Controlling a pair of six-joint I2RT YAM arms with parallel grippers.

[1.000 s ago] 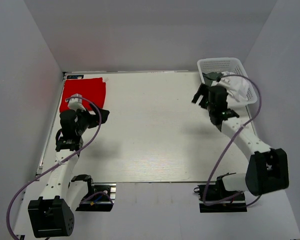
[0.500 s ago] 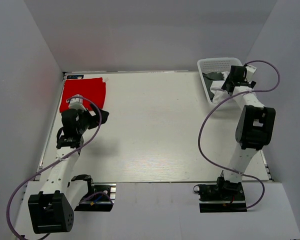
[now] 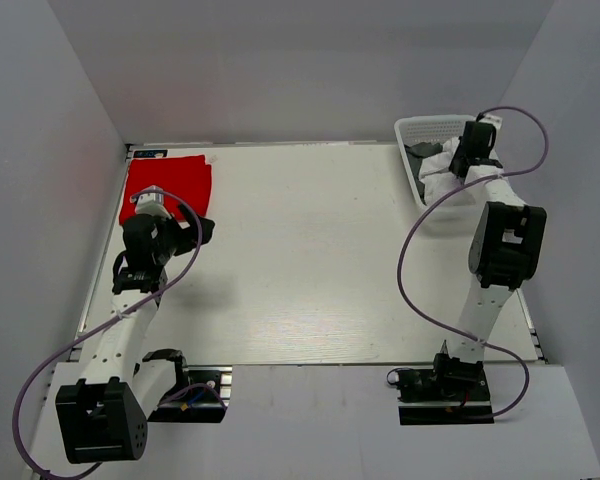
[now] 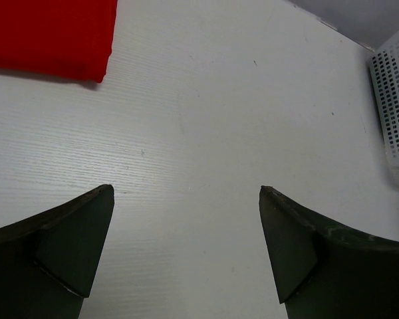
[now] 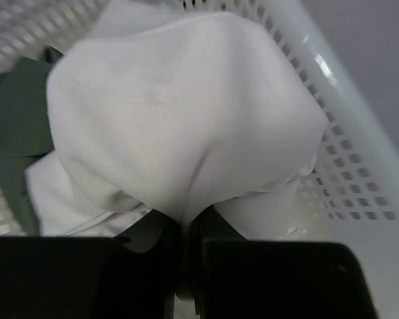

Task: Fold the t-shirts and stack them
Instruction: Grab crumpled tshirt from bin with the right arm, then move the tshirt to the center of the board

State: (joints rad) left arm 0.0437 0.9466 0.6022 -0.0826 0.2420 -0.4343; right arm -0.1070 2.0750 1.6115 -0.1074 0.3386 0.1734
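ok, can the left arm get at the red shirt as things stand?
Probably yes. The left gripper is open, just beside the red shirt, which lies flat with nothing on it or between them.

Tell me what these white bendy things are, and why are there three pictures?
They are two robot arms fixed to a table. One camera looks down from above, and each wrist carries its own camera too. A neat red t-shirt lies at the table's far left corner. The left gripper hangs open over bare table, holding nothing. The right gripper reaches into the white basket and pinches the white t-shirt. A dark grey-green t-shirt lies beside it in the basket.
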